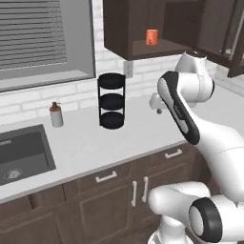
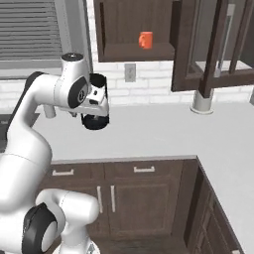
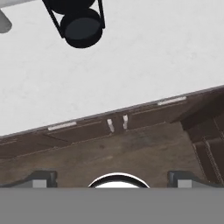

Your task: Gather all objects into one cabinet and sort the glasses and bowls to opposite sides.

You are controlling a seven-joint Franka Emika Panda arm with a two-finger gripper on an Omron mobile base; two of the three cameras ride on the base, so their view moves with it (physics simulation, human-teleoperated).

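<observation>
The gripper (image 3: 112, 178) hangs above the counter's (image 1: 143, 128) front edge and looks straight down past the lower doors to the floor; its fingertips (image 3: 43, 178) stand wide apart with nothing between them, so the hand is free, which fits an arm parked between carries. The one task piece in sight, an orange mug (image 2: 146, 39), sits upright on the bottom shelf of the open cabinet (image 2: 134, 50), toward that shelf's right part, with bare shelf to its left. That spot probably serves the sorting: mugs on one side, room left for the bowl on the other. The cabinet's door (image 2: 218, 44) is swung out over the counter, likely kept open so further pieces can go in. A black rack (image 1: 112, 101) stands on the counter below the cabinet, near a soap bottle (image 1: 56, 115) and the sink (image 1: 24, 153); none of these belongs to the sort.
</observation>
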